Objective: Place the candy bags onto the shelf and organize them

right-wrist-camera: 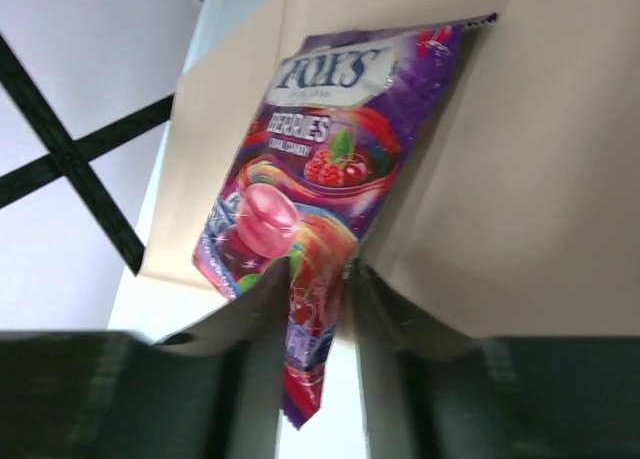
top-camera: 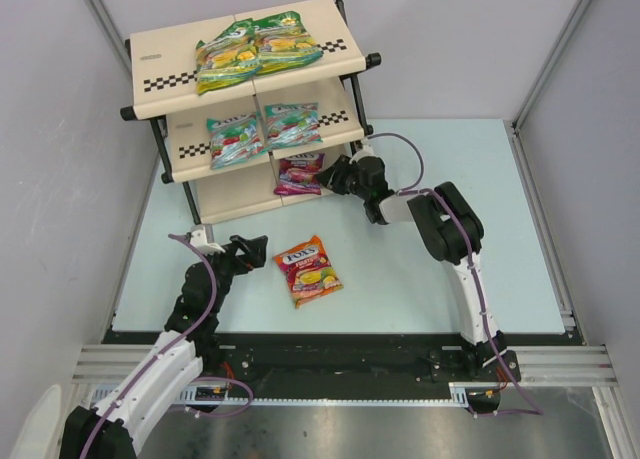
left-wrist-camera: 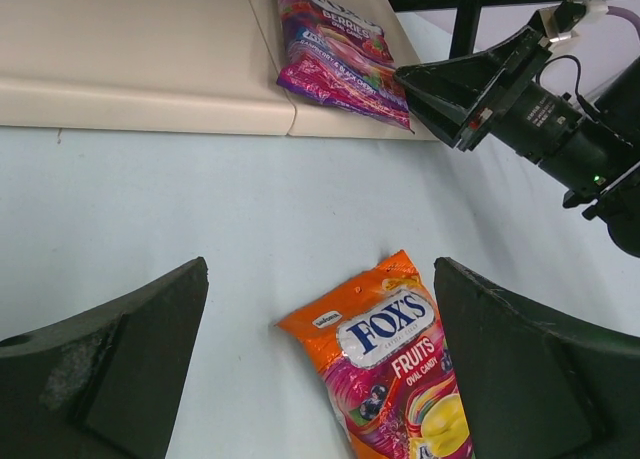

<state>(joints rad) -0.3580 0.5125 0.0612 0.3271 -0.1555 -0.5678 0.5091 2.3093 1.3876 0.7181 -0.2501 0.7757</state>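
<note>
Right claw [right-wrist-camera: 315,279]: narrowed to a pinch on near end of purple bag [right-wrist-camera: 310,159], flat on lowest tier of shelf [top-camera: 240,194], right half. Left claw [left-wrist-camera: 320,279]: spread wide, holding nothing, low over table [top-camera: 420,279] in front of shelf, just beside orange bag [top-camera: 308,270]. Teal bags [top-camera: 265,131] paired on middle tier; green-yellow bags [top-camera: 258,47] paired on top tier.

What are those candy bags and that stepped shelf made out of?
The orange bag looks like thin glossy plastic film: it crinkles and catches glare. The shelf panels look like matte beige board or plastic, hard to tell; its frame looks like black-painted metal tube.
</note>
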